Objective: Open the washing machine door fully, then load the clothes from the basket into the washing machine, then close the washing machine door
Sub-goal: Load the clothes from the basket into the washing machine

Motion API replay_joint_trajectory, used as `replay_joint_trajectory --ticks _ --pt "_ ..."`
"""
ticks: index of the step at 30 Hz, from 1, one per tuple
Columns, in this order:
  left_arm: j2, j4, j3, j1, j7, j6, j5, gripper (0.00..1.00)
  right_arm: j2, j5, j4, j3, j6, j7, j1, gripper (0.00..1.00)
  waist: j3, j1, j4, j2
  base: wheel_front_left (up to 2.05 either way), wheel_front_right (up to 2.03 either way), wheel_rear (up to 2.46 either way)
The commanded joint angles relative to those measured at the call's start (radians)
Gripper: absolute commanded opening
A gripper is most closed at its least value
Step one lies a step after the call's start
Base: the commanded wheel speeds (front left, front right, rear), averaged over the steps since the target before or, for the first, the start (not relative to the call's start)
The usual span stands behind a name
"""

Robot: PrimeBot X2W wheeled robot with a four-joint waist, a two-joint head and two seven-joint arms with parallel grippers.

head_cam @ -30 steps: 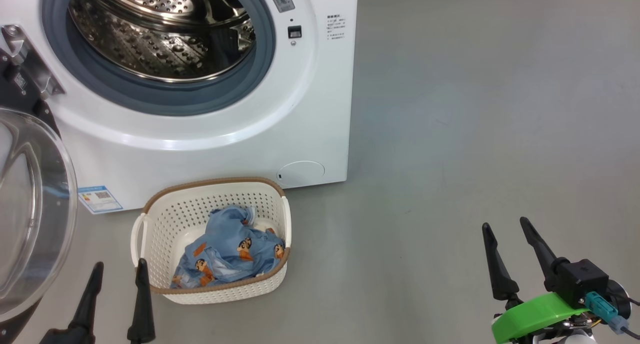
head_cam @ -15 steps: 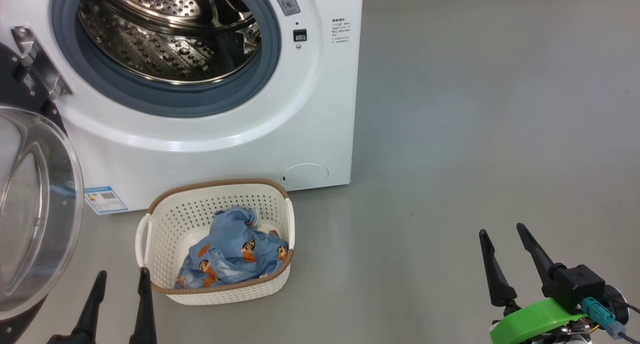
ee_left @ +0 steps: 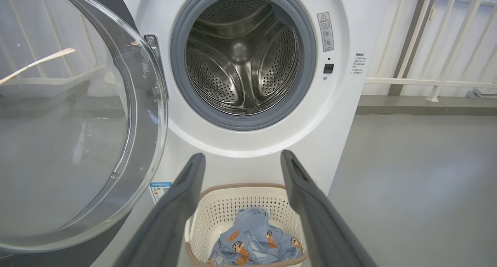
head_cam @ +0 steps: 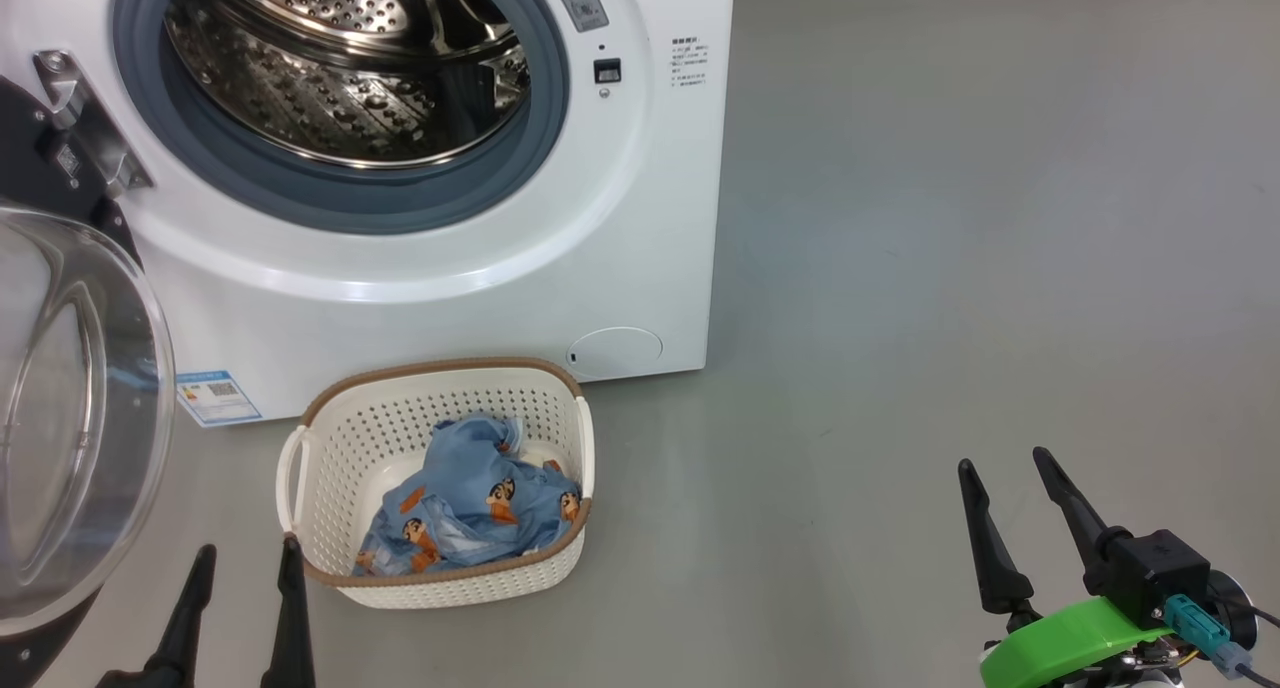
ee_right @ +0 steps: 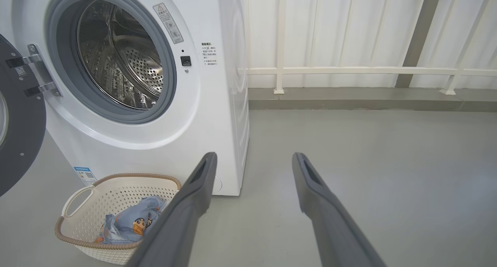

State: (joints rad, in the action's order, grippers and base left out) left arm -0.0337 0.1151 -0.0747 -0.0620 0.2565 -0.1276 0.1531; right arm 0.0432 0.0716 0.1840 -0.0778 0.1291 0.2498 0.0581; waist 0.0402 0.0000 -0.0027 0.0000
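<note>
Left gripper (head_cam: 247, 548): fingers apart, empty; just beside the basket (head_cam: 440, 367), perhaps touching;
Right gripper (head_cam: 1003, 460): fingers apart, empty; well apart from basket;
Clothes (head_cam: 470, 498): inside basket

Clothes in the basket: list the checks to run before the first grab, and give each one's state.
1. washing machine door swung clear of the drum: ok.
2. Door at its full stop: cannot tell.
3. Drum empty: ok.
4. clothes lie loose in the basket, nothing on top: ok.
5. left claw open, empty, near the basket: ok.
6. right claw open, empty, over bare floor: ok.
</note>
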Motion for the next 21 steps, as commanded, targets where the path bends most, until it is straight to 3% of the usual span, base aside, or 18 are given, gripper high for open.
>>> replay_joint_trajectory --ticks 1,21 --pt "-0.019 -0.017 -0.028 0.023 0.005 -0.003 0.006 1.0 0.007 0.003 -0.022 0.025 0.002 0.012 0.01 1.0 -0.002 0.0 0.0 0.0 0.0 0.0 0.0" --pt "-0.045 -0.007 -0.006 0.025 0.005 -0.003 0.022 1.0 0.007 0.006 -0.025 0.016 0.002 0.012 -0.001 1.0 -0.006 0.0 0.01 0.0 0.0 0.0 0.0"
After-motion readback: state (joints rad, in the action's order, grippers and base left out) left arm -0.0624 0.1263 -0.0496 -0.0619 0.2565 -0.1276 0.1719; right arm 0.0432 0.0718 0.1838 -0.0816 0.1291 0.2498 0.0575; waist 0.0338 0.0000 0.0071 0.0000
